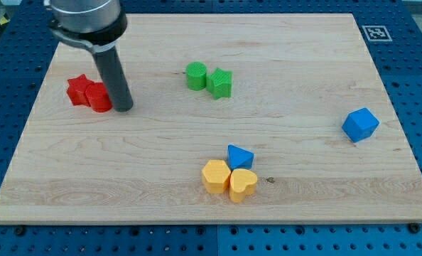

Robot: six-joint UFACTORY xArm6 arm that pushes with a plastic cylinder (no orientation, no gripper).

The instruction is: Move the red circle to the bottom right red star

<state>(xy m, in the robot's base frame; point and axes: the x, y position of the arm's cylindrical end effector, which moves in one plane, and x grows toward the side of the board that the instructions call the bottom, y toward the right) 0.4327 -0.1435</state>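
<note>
Presently the red circle [99, 97] sits near the bench's [303, 192] upper left, touching the red star [78, 89] on the star's right side. My tip [123, 108] rests just right of the circle, apparently in contact. No hand is fitted, so there is nothing to open or close. The circle looks small, rigid and light, likely to slide readily and to roll off the rod; pushing through its centre seems advisable.

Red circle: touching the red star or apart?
Touching: the red circle sits against the red star, no gap showing. My tip is at its right.
</note>
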